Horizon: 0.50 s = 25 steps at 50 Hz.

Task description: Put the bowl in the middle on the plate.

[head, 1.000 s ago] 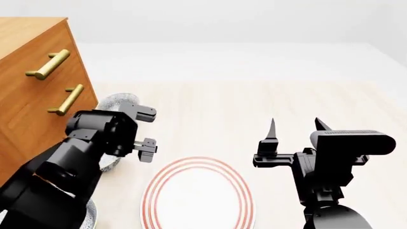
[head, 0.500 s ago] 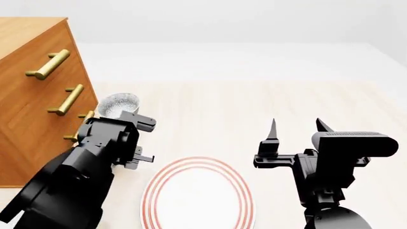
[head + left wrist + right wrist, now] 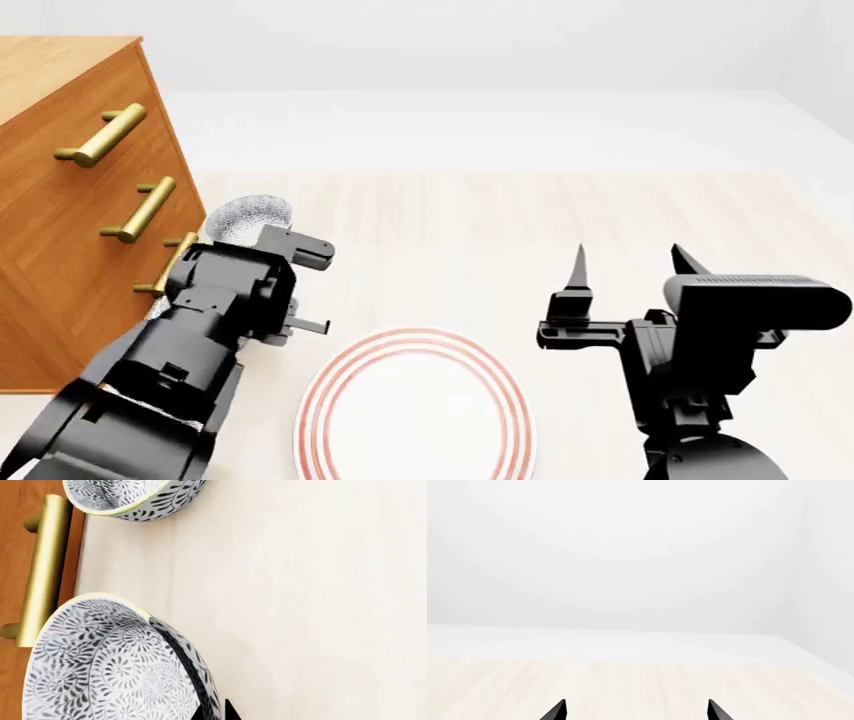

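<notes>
left gripper [image 3: 213, 711] at the bowl [image 3: 113, 665] rim, grip unclear, drawer handle [image 3: 41, 570] beside.

The bowl [image 3: 113, 670] is white with dense grey-blue swirls and a pale yellow rim. The plate [image 3: 416, 345] is white with thin red rings. The cabinet [image 3: 54, 200] is orange-brown wood with gold handles [image 3: 102, 135].

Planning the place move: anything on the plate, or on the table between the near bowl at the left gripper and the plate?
Nothing visible. The plate is bare, and the table strip between it and the left arm shows no object. The bowl itself is hidden behind the left arm in the head view.
</notes>
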Available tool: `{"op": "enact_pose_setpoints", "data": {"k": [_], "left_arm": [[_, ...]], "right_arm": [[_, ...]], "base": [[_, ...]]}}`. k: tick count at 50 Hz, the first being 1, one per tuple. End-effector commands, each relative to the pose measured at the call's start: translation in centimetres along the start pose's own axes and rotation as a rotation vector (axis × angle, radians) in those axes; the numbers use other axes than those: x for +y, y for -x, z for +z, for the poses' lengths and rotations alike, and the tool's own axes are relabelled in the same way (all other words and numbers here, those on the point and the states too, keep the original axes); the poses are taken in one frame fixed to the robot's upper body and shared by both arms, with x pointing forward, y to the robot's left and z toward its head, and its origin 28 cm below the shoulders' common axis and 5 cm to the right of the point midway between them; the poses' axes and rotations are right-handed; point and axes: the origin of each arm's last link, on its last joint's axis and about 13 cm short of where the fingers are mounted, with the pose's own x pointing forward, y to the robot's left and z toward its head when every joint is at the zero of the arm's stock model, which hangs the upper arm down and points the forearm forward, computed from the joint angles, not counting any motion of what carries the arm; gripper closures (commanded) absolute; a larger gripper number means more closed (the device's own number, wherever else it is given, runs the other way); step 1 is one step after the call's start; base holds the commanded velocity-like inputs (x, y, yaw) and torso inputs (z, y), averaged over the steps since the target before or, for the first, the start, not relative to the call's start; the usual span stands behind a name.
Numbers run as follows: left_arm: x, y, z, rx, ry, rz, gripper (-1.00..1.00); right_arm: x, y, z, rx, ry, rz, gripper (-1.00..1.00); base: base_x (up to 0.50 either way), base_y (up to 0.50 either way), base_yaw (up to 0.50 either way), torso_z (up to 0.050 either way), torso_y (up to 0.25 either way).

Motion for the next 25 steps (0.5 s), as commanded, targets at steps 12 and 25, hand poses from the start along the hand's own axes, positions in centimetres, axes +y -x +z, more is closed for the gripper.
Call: {"op": "enact_pose_setpoints", "data": {"k": [12, 25], "left_arm": [[2.3, 9.9, 1.2, -0.354, -0.061, -0.06, 1.0], [0.5, 15.8, -4.3, -0.64, -0.503, -0.224, 1.0]], "right_arm": [[-0.1, 0.1, 0.2, -0.009, -0.007, -0.005, -1.0], [-0.2, -0.1, 0.2, -0.009, -0.009, -0.02, -1.0]], "base": [[0.0, 0.0, 0.0, 0.0, 0.0], [0.0, 0.0, 0.0, 0.0, 0.001]]}}
